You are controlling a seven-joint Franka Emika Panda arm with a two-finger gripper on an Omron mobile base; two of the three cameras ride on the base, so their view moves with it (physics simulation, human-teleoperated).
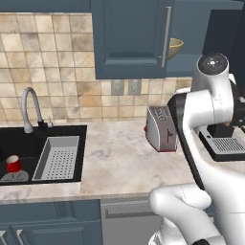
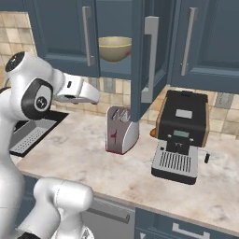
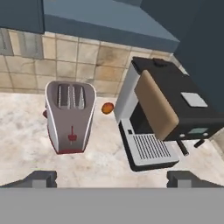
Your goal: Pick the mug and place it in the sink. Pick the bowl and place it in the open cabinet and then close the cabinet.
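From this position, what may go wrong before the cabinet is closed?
The cabinet door stands open, edge-on just above the toaster, so a careless sweep of the arm might strike the toaster or the coffee machine.

The bowl sits well back on the shelf, so the closing door should clear it.

The open gripper has no hold on the door, so a push may slip.

You have a beige tiled wall (image 1: 52, 67) across the upper left of the left base view, a pale marbled counter (image 1: 119, 162) through the middle, and low blue cupboards (image 1: 48, 222) along the bottom edge, all evenly lit.
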